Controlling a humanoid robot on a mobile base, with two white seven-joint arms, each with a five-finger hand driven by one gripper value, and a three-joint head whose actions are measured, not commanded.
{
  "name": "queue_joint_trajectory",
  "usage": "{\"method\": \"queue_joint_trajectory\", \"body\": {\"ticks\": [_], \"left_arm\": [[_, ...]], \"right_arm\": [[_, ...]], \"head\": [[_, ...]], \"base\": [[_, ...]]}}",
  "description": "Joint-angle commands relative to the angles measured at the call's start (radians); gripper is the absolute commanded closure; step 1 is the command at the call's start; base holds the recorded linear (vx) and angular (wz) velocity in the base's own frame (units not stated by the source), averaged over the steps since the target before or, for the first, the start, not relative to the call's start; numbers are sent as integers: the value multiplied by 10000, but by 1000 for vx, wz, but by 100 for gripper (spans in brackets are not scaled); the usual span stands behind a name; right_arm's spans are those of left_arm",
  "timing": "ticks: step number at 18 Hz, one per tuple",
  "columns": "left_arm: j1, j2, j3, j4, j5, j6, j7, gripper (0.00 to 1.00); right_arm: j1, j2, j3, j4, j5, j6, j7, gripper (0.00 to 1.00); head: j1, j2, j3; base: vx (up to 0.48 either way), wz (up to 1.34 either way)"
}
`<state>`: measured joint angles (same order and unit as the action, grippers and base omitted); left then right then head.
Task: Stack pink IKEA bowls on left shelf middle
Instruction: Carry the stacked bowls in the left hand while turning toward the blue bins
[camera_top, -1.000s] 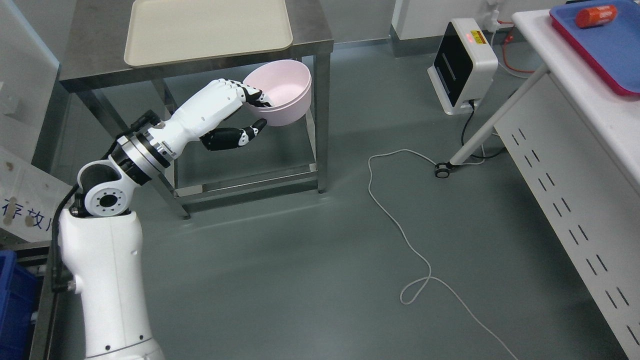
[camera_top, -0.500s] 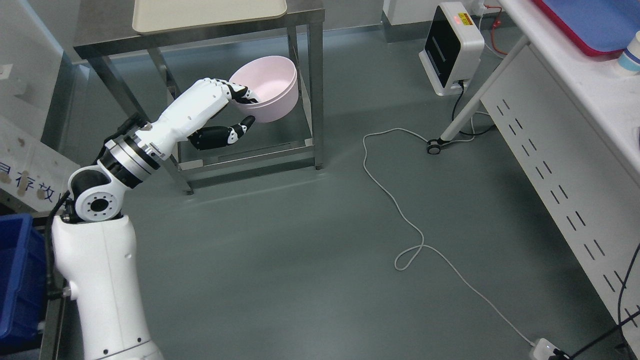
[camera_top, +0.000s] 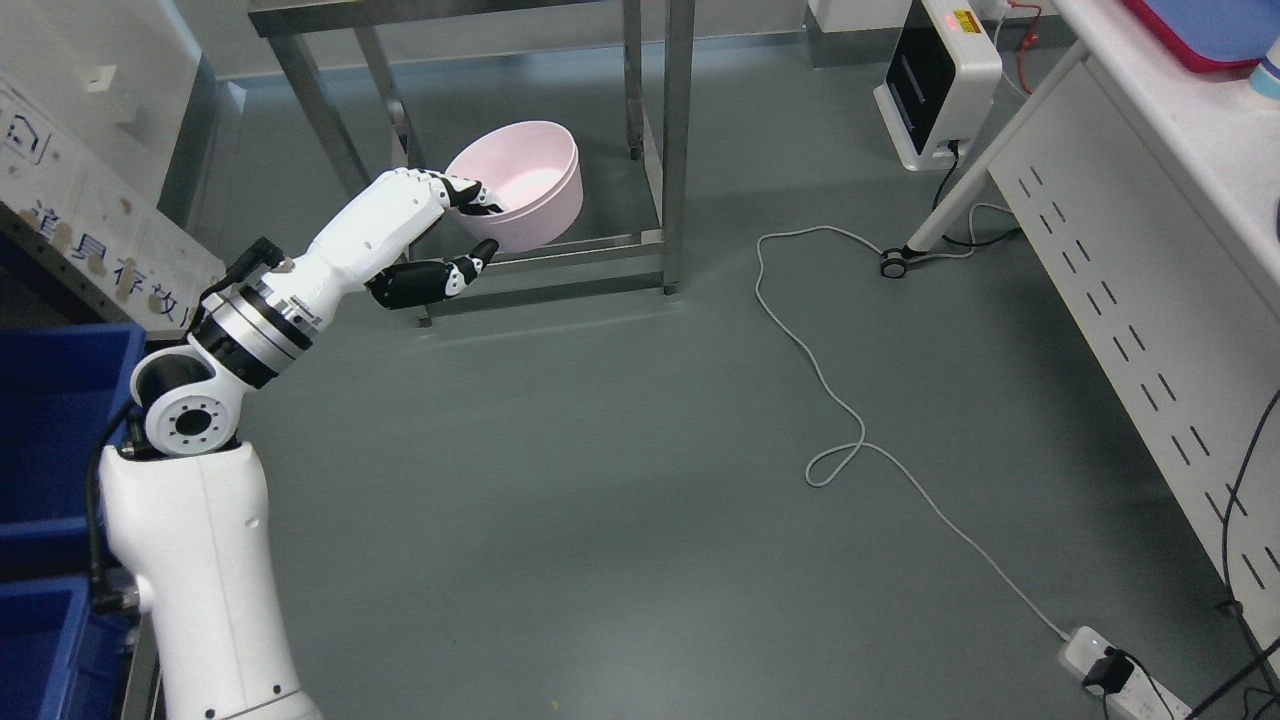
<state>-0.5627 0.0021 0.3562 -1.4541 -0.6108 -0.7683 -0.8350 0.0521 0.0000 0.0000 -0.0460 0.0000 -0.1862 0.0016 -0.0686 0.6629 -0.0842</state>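
Left hand (camera_top: 455, 235) grips pink bowl (camera_top: 520, 197) rim, beside steel table leg (camera_top: 676, 140).

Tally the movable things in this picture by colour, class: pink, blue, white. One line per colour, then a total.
Pink: 1, the pink bowl in the left hand.
Blue: 2, the blue bins.
White: 2, the white heater and the power strip.
Total: 5

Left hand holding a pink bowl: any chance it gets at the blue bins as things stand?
Probably not: the left hand is shut on the pink bowl, stretched out away from the blue bins beside its shoulder.
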Motion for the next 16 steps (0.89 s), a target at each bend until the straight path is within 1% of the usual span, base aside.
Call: {"method": "queue_joint_trajectory", "body": {"ticks": [1, 6, 9, 11, 13, 16], "left_arm": [[-247, 153, -94, -1, 278, -63, -10, 96], [-249, 153, -707, -1, 386, -79, 82, 96], [-325, 153, -1243, -62, 1120, -109, 112, 96], [-523, 153, -1566, -291, 1291, -109, 113, 96], [-952, 153, -1599, -354, 1307, -48, 113, 96], [-1230, 153, -1415, -415, 1306, 14, 113, 96]], "right_arm": [[0, -174, -107, 0, 77, 6, 15, 0], [0, -174, -107, 0, 77, 6, 15, 0], [0, -174, -107, 0, 77, 6, 15, 0], [0, -174, -107, 0, 77, 6, 30, 0], [0, -174, -107, 0, 77, 6, 30, 0], [0, -174, -107, 0, 77, 6, 15, 0]], "head": [[0, 0, 0], [0, 1, 0], [0, 1, 0], [0, 1, 0], [0, 1, 0], [0, 1, 0]], "base": [[-394, 300], [-393, 359], [-365, 414], [-385, 534], [-321, 663], [-260, 865]]}}
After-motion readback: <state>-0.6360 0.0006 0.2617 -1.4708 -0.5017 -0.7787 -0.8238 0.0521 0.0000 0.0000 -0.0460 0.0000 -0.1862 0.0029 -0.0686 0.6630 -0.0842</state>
